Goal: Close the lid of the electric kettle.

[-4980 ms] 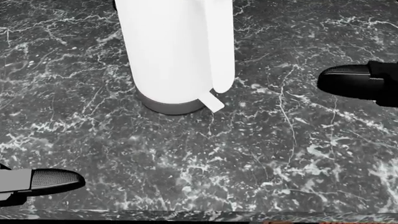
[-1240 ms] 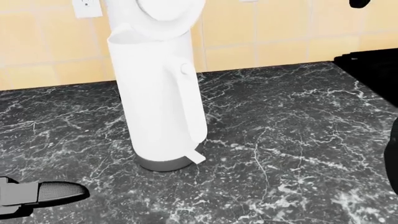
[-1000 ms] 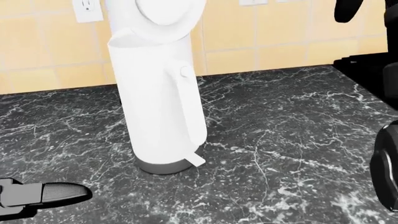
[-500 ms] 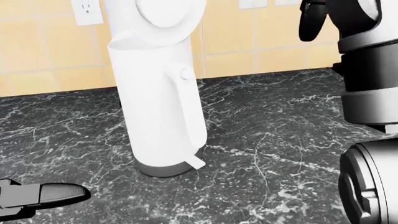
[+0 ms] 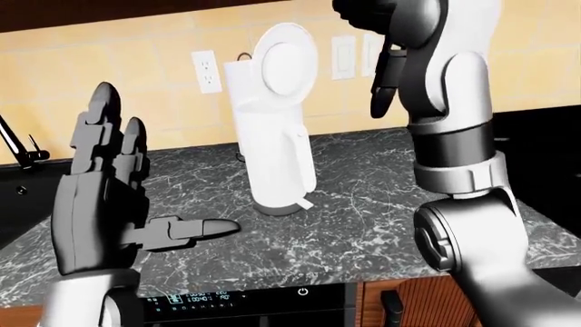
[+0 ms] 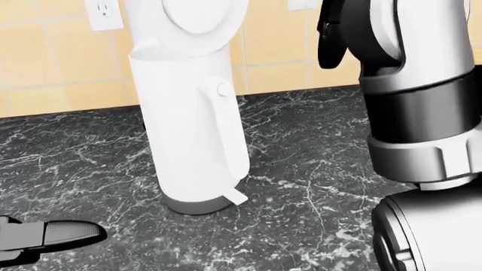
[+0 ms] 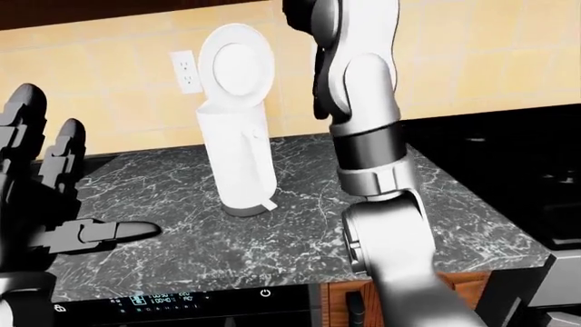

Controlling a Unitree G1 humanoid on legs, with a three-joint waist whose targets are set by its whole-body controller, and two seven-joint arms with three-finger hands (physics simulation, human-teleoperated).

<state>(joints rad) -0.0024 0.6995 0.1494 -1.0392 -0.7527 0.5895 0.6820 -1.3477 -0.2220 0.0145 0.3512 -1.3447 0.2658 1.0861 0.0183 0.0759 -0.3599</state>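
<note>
The white electric kettle [image 5: 275, 160] stands upright on the black marble counter [image 5: 363, 204]. Its round lid [image 5: 284, 65] is swung open and stands upright above the mouth. My right hand [image 5: 381, 75] is raised high, just to the right of the lid and at its height, with its dark fingers [image 7: 319, 88] hanging loose and open, apart from the lid. My left hand [image 5: 150, 180] is held up at the left of the left-eye view, palm open, fingers spread, thumb pointing at the kettle, and it is empty. In the head view only its thumb tip [image 6: 72, 232] shows.
A yellow tiled wall with an outlet [image 5: 205, 71] and switch plates [image 5: 343, 56] stands behind the kettle. A black stove [image 7: 509, 170] lies to the right. A faucet [image 5: 13, 146] is at the far left. An appliance control panel [image 5: 209, 298] sits under the counter edge.
The camera tilted up from the kettle's base to its open lid. My right arm rose into the head view from the right and swung left toward the lid. The left hand stayed.
</note>
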